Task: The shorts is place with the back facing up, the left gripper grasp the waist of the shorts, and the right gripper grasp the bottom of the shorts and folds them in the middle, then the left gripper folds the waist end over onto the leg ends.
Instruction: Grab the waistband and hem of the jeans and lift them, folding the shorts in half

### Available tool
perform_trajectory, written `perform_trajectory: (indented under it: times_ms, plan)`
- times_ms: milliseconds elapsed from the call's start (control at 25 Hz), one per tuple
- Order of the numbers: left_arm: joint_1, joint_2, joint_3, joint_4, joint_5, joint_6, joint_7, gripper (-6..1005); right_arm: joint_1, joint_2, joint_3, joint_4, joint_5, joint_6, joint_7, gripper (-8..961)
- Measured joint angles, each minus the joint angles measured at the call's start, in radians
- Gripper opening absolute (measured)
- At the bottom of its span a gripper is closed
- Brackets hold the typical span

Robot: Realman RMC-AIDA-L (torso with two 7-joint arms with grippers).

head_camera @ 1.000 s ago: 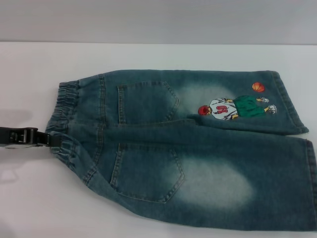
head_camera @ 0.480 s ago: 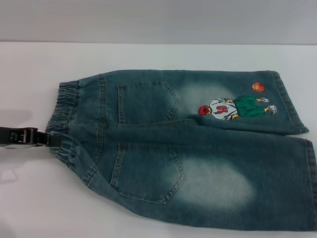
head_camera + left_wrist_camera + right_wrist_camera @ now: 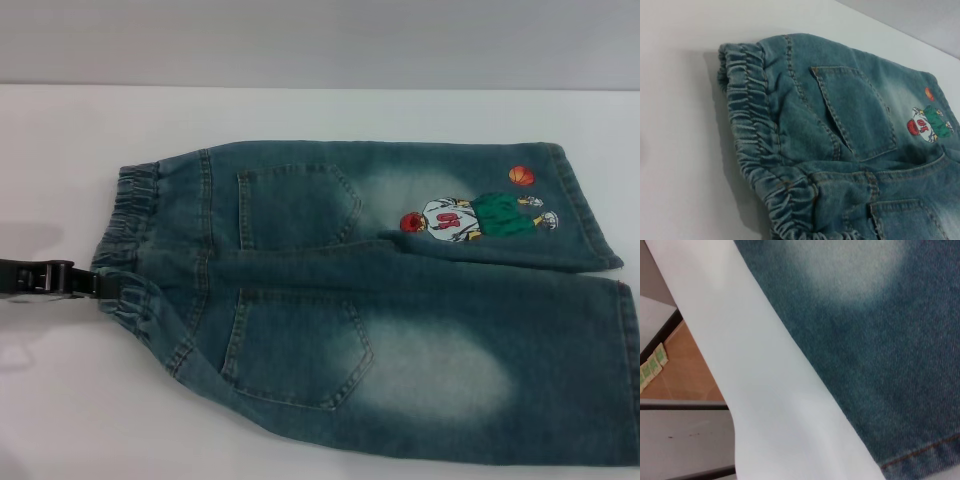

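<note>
The shorts (image 3: 380, 300) lie flat on the white table (image 3: 300, 110), back pockets up, with their long axis running across the robot's front: waist toward its left, hems toward its right. Nearest the robot is the lower leg, whose stitched hem (image 3: 920, 455) shows in the right wrist view close to the table's front edge, so the right arm appears to hover over that near right corner; the right gripper itself is in no view. Further back and to the left, the left gripper (image 3: 95, 283) lies low along the table, pointing rightward at the waist of the shorts (image 3: 135, 240) and meeting the gathered band about midway along it (the fingers are closed on the elastic). The left arm is plainly the nearer one to the waist. Farthest away lies the upper leg with the cartoon print (image 3: 470, 218), its hem (image 3: 590, 215) at the far right
</note>
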Motion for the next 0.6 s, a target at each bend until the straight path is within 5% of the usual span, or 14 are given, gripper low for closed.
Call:
perform_trajectory:
  times_ms: [600]
  plan:
    - [-0.004,-0.003,0.000,0.000,0.000,0.002,0.000,36,0.009,0.013,-0.013,-0.007,-0.005,0.004,0.002,560]
